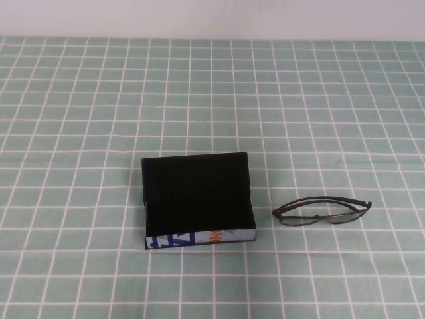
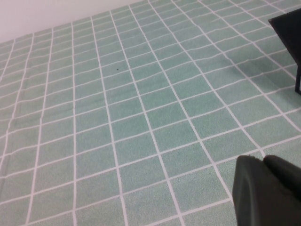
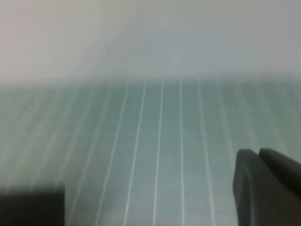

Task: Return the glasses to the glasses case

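on the green checked cloth (image 1: 80,100), under a pale wall (image 1: 212,16), the glasses case (image 1: 198,199) stands open, the glasses (image 1: 322,212) just right of it, apart. left gripper (image 2: 265,188) hovers left of the case, state unclear. right gripper (image 3: 268,188) hangs clenched, empty, high over cloth.

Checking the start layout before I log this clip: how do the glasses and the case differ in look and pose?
The glasses case is a boxy black container standing open with its lid raised; the glasses are a thin dark frame with clear lenses, lying flat. The case has a white printed front; the glasses are plain. Both rest on the green checked cloth, apart, glasses to the case's right.
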Controlling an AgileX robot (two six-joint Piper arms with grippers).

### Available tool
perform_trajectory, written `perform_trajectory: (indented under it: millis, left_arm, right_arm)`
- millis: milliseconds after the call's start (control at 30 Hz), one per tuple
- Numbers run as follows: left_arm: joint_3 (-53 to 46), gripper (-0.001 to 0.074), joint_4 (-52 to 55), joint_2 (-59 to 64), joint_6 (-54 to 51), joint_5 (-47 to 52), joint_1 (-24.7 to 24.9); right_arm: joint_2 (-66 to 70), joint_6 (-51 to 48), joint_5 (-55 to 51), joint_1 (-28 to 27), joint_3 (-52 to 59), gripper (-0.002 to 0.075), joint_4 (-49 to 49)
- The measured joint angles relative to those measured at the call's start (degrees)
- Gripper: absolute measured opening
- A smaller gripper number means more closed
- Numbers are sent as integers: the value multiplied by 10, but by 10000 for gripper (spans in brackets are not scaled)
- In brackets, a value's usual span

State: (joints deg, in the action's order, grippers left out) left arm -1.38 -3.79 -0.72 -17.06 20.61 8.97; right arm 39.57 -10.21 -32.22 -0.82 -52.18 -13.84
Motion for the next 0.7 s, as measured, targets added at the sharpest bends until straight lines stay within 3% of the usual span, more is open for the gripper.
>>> perform_trajectory:
  millis: [200,467,700]
  left_arm:
    - [0,-2,0,0,0,0,0]
    - [0,-2,0,0,0,0,0]
    - [0,-2,0,0,0,0,0]
  right_arm:
    - [109,1,-130,0,-21,-12,8]
    - [182,-145,-141,0,-22,-12,-51]
    - [258,-182,-143,0,-22,-12,-167]
